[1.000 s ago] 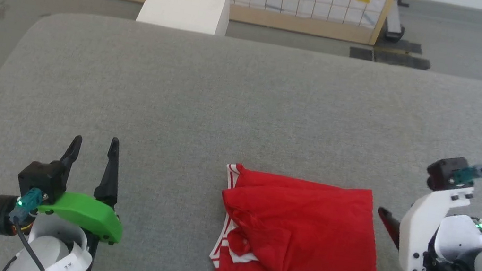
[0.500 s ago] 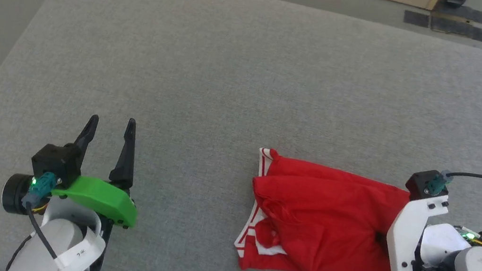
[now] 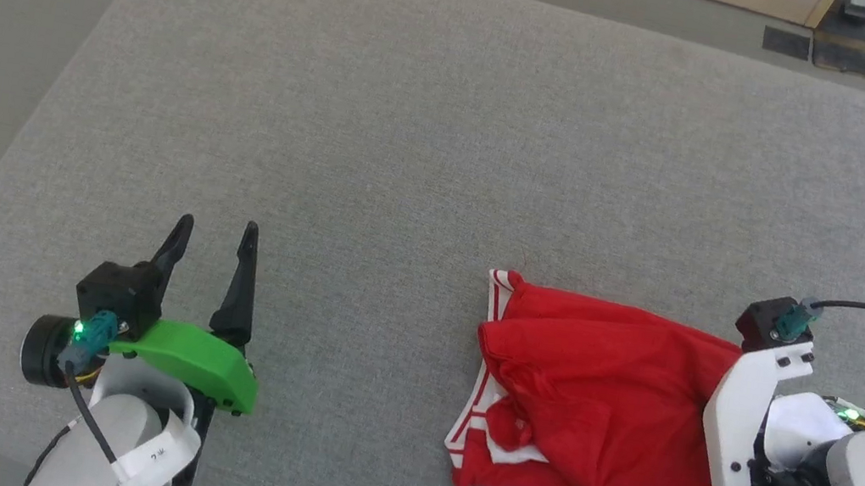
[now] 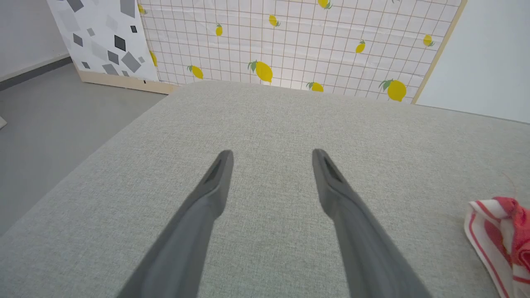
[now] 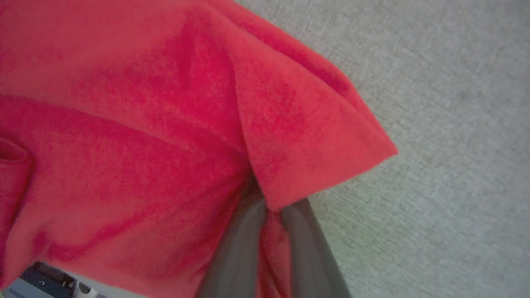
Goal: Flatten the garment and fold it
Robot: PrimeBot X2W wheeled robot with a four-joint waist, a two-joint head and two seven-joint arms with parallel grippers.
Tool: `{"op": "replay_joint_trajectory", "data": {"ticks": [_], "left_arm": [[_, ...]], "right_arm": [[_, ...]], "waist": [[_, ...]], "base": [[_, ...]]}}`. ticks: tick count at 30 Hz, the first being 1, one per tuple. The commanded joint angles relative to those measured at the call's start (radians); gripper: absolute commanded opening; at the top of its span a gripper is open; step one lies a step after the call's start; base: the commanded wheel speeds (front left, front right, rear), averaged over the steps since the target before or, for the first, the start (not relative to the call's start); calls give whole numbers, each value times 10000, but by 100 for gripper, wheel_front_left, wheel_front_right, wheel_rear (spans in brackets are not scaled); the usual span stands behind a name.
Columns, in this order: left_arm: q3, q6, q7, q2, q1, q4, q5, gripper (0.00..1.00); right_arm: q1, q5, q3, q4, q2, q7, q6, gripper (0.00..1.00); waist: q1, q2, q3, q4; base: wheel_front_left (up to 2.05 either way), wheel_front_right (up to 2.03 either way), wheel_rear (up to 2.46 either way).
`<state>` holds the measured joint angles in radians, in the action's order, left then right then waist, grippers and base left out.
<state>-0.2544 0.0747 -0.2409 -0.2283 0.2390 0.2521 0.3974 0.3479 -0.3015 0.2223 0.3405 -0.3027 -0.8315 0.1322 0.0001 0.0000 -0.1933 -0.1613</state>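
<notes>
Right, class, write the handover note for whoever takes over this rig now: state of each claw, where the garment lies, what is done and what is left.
Left claw: open, empty, over the grey padded surface, apart from the garment.
Right claw: shut on the garment's right edge, cloth pinched between its fingers.
Garment: on the surface before the right arm, a rough red rectangle with striped trim at its left end.
Done: apparently a rough fold.
Left: creases and the bunched left end probably need smoothing, then a tidier fold.

- The garment [image 3: 598, 396]: red, folded into a rumpled rectangle.
- Striped white-and-red trim shows along its left edge.
- It lies flat on the grey cushion [image 3: 413, 146].
</notes>
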Motion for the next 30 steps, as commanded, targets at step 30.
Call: {"op": "replay_joint_trajectory", "data": {"ticks": [30], "left_arm": [[-241, -16, 427, -456, 1119, -617, -251, 100]], "right_arm": [[2660, -920, 81, 15, -2314, -157, -15, 0]], "waist": [[-1, 0, -1437, 5623]], "base": [[0, 0, 0]]}}
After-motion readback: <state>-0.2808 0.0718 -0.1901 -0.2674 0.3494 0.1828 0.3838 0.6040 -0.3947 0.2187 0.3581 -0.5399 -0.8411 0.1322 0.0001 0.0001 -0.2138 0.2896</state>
